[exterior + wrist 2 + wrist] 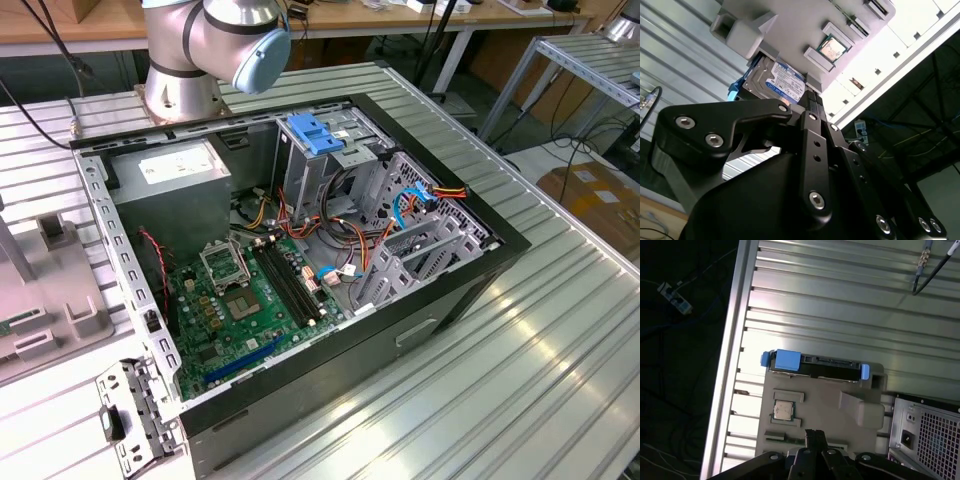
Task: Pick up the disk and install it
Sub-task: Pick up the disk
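1. Gripper [811, 96] fingers were pressed together with nothing between them, in both wrist views [813, 432]; they pointed toward the disk and stayed clear of it.
2. The disk [781, 80] stood on edge in a slot of the grey holder [785, 27], its white-and-blue label showing in the second wrist view.
3. In the first wrist view the disk [830, 365] showed edge-on, with a blue tab and blue rail ends at its sides, at the rim of the grey holder [835, 407].
4. The same holder carried a processor chip [784, 410] seated in a square recess near the disk; the chip [831, 47] was also seen in the second wrist view.
5. The holder rested on the ribbed aluminium table [840, 300], just beside the rear of the computer case [927, 440].
6. In the exterior view the computer case [420, 330] lay on its side with its cover off, on the table [530, 390].
7. Inside it were:
   - a green motherboard [240, 305]
   - a grey power supply [170, 185]
   - a metal drive cage [330, 170] topped by a light-blue latch [315, 133]
   - loose coloured cables [435, 193]
8. The arm's base [195, 60] stood behind the case.
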`<state>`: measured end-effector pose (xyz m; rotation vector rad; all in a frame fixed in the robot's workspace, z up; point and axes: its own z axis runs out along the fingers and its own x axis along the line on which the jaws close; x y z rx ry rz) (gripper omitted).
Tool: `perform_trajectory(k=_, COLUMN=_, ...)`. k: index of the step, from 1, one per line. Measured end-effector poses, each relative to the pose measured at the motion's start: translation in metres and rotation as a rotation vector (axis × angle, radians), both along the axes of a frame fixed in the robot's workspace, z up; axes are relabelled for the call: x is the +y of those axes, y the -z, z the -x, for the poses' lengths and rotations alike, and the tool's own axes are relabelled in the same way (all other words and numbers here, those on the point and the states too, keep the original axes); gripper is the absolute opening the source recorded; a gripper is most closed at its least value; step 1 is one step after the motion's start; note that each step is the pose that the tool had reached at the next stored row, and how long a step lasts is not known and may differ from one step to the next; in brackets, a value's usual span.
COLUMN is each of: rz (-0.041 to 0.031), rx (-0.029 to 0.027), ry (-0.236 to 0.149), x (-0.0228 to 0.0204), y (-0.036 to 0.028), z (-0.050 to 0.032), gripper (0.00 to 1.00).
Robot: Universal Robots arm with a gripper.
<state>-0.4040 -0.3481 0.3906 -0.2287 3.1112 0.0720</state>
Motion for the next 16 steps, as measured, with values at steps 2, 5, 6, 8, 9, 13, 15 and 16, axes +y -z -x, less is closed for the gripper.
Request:
perform_trajectory(k=2, rz=0.0, rx=0.0, ry=-0.004, x=0.0, y=0.0, z=0.0, gripper=0.11)
perform_trajectory(k=5, rz=0.0, rx=0.0, ry=-0.012, x=0.0, y=0.0, z=0.0, gripper=0.11)
perform_trajectory(k=6, rz=0.0, rx=0.0, ry=-0.015, x=0.0, y=0.0, z=0.0, gripper=0.11)
perform_trajectory(k=8, rz=0.0, rx=0.0, ry=-0.027, x=0.0, y=0.0, z=0.0, gripper=0.11)
perform_trajectory(k=9, rz=0.0, rx=-0.0001, ry=-0.03, x=0.0, y=0.0, z=0.0, gripper=0.11)
perform_trajectory(k=13, rz=0.0, rx=0.0, ry=-0.044, x=0.0, y=0.0, z=0.0, gripper=0.11)
perform_trajectory(k=15, rz=0.0, rx=0.0, ry=-0.055, x=0.0, y=0.0, z=0.0, gripper=0.11)
perform_trajectory(k=16, rz=0.0, rx=0.0, ry=-0.065, x=0.0, y=0.0, z=0.0, gripper=0.11)
